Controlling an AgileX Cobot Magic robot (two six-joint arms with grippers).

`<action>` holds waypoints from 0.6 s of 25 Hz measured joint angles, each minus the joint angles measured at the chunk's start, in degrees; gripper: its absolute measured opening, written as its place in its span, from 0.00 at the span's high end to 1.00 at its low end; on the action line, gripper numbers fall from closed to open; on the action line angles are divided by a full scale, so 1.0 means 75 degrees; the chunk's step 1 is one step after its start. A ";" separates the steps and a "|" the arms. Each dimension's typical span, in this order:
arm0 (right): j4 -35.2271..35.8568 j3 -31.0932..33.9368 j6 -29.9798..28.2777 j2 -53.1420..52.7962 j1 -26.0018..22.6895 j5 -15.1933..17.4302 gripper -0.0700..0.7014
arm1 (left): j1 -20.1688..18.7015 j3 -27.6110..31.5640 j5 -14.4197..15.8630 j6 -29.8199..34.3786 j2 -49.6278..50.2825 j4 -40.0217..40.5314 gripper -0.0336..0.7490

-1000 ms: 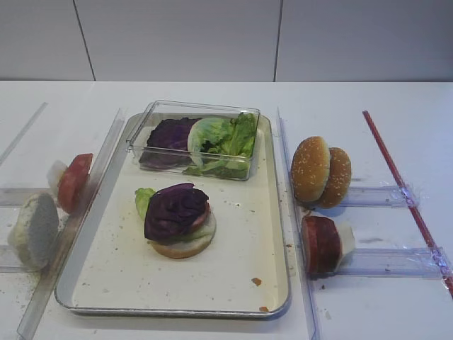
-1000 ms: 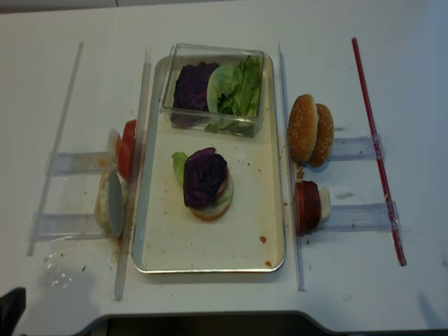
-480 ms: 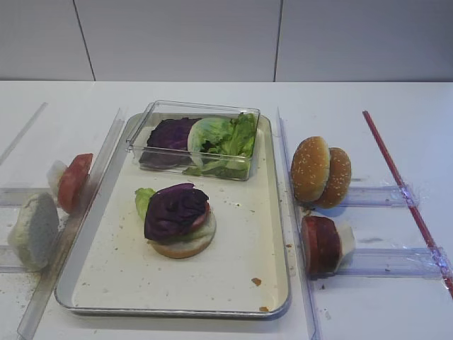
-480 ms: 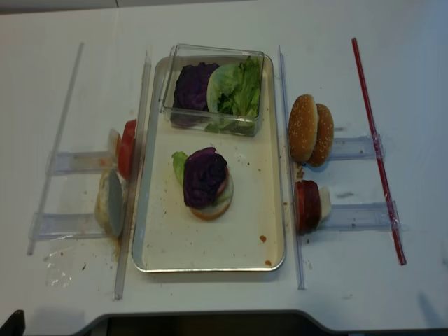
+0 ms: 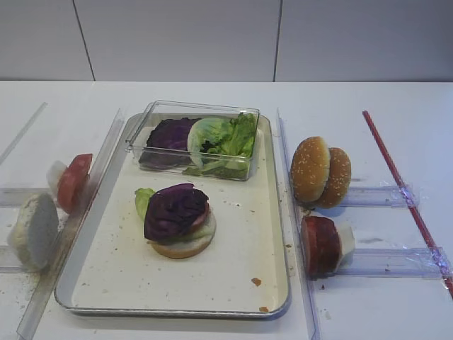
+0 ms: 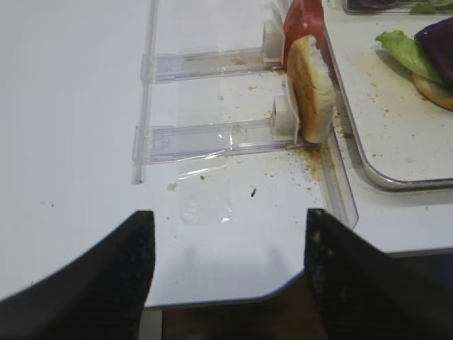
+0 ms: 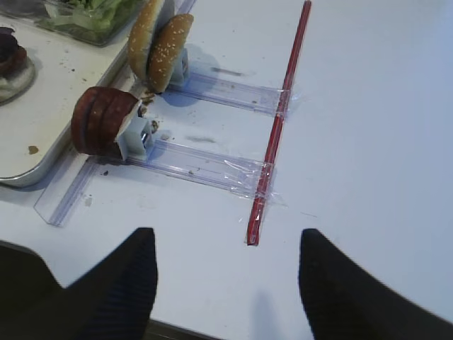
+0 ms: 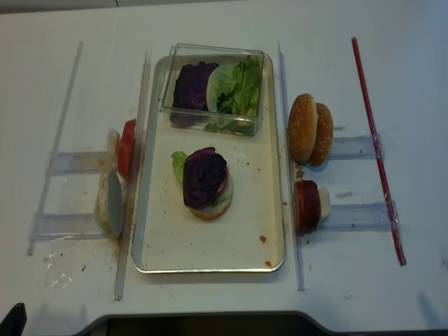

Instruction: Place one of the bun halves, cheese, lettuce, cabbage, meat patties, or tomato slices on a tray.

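Note:
On the metal tray (image 5: 237, 273) a pale bun half (image 5: 185, 246) carries lettuce (image 5: 144, 200), a pinkish slice and purple cabbage (image 5: 174, 210). Two sesame bun halves (image 5: 320, 171) and meat patties (image 5: 320, 245) stand on edge to the tray's right. A tomato slice (image 5: 73, 181) and another pale bun half (image 6: 311, 88) stand to its left. No cheese shows clearly. My left gripper (image 6: 230, 212) hangs open over the table's near left edge, short of that bun half. My right gripper (image 7: 226, 231) is open over bare table, near the patties (image 7: 102, 129).
A clear plastic box (image 5: 192, 112) with purple leaves and frilly lettuce sits at the tray's far end. Clear plastic rails and holders (image 6: 205, 136) flank the tray. A red strip (image 7: 277, 124) runs along the right. The table's near edge (image 6: 283, 290) lies just below the left gripper.
The dark tip of my left arm in the overhead view's bottom left corner has drawn back toward the near edge. The food on and around the tray lies as before.

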 joint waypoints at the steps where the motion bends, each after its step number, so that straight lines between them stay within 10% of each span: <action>1: 0.0000 0.0000 0.0000 0.0000 0.0000 0.0000 0.32 | 0.0000 0.0017 -0.0041 0.0000 0.0000 0.0000 0.41; 15: 0.0000 0.0000 0.0000 0.0000 0.0000 0.0000 0.32 | 0.0000 0.0031 -0.0078 0.0000 0.0000 0.0000 0.46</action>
